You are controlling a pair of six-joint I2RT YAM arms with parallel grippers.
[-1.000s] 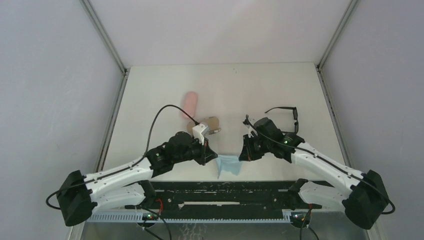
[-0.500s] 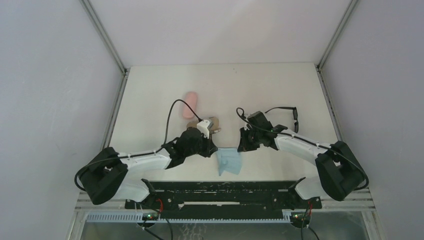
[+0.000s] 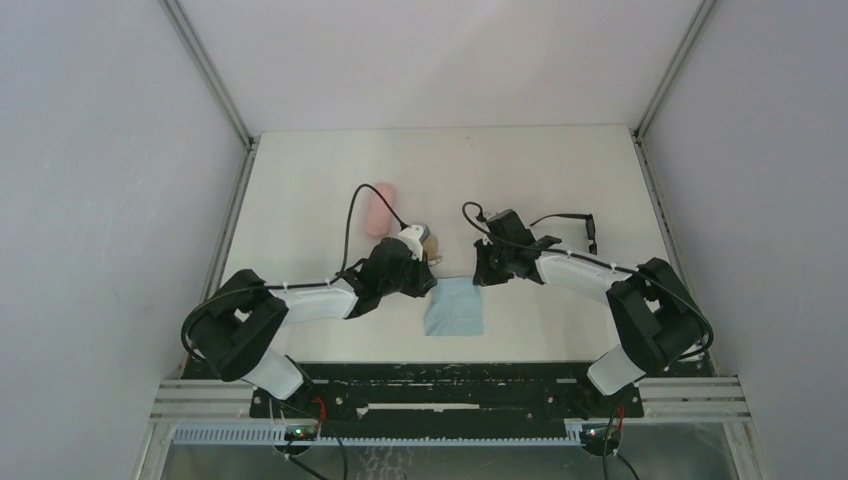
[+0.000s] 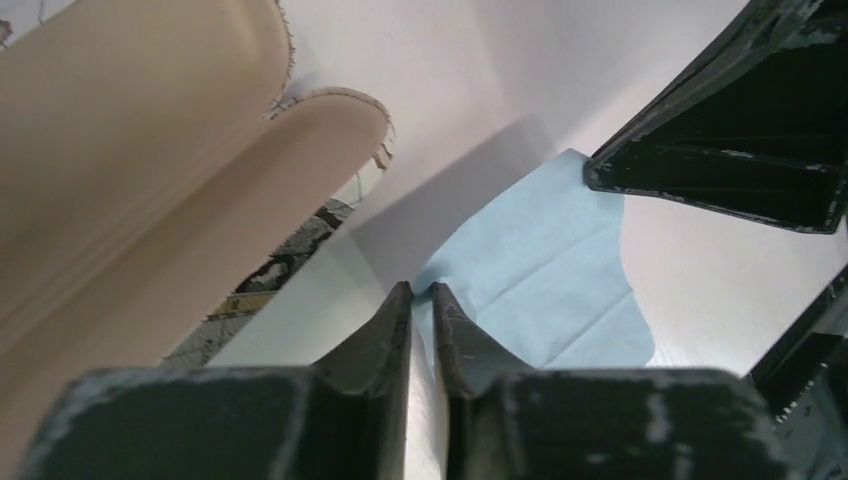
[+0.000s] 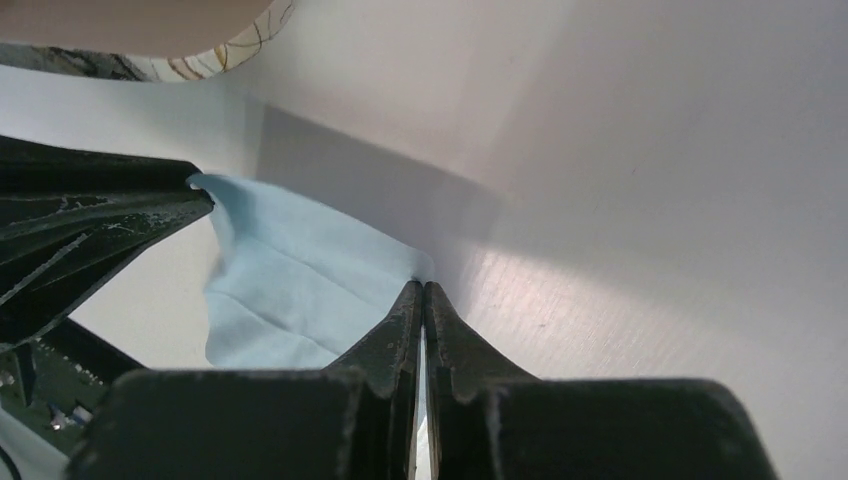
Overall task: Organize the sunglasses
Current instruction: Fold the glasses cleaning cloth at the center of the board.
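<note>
The flat light-blue cloth (image 3: 455, 310) lies nearest you, jaws at both far corners, probably to spread it flat. Your right jaws are clamped on one corner. Whether the barely parted left jaws grip, I cannot tell. The thin black-framed sunglasses (image 3: 590, 232) lie beyond the right jaws.

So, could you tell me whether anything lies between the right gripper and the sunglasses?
No loose thing shows between the right gripper and the sunglasses, which lie just on the far side of that same arm. The gripper is shut on a corner of the light-blue cloth, though, so it must let go first.
</note>
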